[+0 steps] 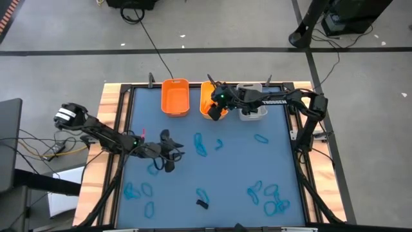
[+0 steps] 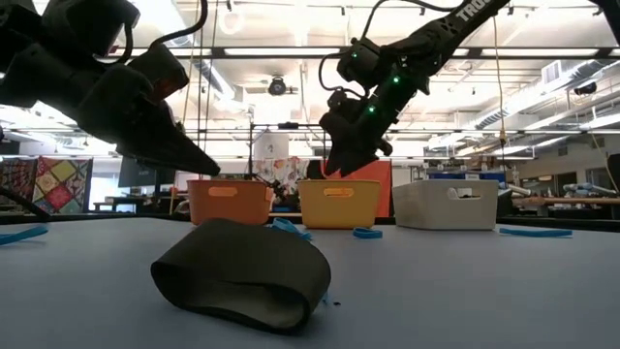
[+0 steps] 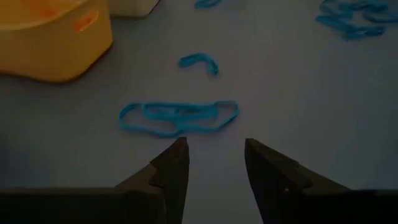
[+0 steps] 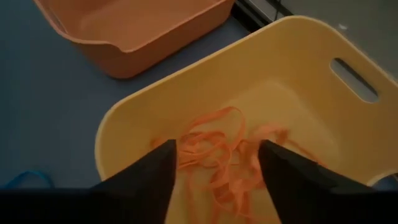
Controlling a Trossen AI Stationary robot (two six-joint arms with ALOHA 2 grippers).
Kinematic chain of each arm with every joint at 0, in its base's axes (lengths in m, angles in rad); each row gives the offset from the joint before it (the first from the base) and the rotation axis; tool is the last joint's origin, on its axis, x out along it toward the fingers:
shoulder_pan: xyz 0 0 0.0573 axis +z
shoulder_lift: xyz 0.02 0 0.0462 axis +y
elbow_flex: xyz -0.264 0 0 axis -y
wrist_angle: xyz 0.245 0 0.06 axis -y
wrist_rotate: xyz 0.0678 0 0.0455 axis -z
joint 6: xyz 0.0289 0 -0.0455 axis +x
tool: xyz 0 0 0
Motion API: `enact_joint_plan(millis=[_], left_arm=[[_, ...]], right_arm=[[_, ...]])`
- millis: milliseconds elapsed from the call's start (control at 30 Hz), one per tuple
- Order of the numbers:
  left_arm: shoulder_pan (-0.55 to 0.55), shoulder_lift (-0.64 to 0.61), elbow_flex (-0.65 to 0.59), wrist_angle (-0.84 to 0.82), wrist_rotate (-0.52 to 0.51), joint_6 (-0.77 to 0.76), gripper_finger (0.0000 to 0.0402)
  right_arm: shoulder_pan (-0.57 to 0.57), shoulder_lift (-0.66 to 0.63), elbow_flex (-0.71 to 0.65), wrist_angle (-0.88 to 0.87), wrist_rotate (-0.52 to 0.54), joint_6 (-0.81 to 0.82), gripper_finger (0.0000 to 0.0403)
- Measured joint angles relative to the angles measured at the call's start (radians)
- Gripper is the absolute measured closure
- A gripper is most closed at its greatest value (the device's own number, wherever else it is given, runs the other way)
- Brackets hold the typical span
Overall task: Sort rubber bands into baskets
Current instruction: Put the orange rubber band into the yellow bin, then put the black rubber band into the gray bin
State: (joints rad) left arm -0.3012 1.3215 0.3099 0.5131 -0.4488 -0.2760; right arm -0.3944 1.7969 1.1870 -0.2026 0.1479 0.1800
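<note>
Your right gripper [image 4: 214, 163] hangs open above the yellow basket [image 4: 298, 56], orange bands [image 4: 217, 149] inside; your left gripper [image 3: 214, 158], open, faces blue bands [image 3: 177, 118] beside that basket

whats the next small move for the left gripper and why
Probably ease the left gripper forward and down onto the blue rubber bands just ahead of it. Its jaws are open and empty, and those bands lie loose on the table. The right gripper is open over the yellow-orange basket, where orange bands already lie.
</note>
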Motion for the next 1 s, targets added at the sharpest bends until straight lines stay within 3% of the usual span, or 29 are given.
enact_joint_plan(millis=[200, 267, 433, 533, 733, 800, 933, 1000], left_arm=[[0.000, 0.075, 0.000, 0.119, 0.004, 0.043, 0.0241], [0.000, 0.094, 0.000, 0.147, 0.032, 0.063, 0.0241], [-0.004, 0.149, 0.021, 0.208, 0.163, 0.158, 0.0241], [-0.003, 0.200, 0.064, 0.210, 0.163, 0.202, 0.0241], [-0.007, 0.312, 0.131, 0.208, 0.156, 0.189, 0.0241], [-0.008, 0.356, 0.151, 0.210, 0.158, 0.162, 0.0241], [-0.006, 0.424, 0.195, 0.210, 0.157, 0.155, 0.0241], [-0.007, 0.450, 0.219, 0.206, 0.162, 0.158, 0.0241]], right_arm=[[-0.027, 0.000, 0.000, -0.062, -0.270, 0.004, 0.0121], [-0.034, -0.001, 0.003, -0.113, -0.300, -0.007, 0.0120], [-0.031, -0.010, 0.004, -0.167, -0.251, -0.030, 0.0133], [0.002, -0.010, 0.005, -0.090, -0.203, -0.059, 0.0146], [0.073, -0.010, 0.006, 0.138, -0.008, -0.144, 0.0168], [0.088, -0.010, 0.006, 0.190, -0.012, -0.149, 0.0173], [0.139, -0.024, 0.006, 0.211, -0.147, -0.150, 0.0183], [0.189, -0.051, 0.006, 0.212, -0.148, -0.171, 0.0189]])
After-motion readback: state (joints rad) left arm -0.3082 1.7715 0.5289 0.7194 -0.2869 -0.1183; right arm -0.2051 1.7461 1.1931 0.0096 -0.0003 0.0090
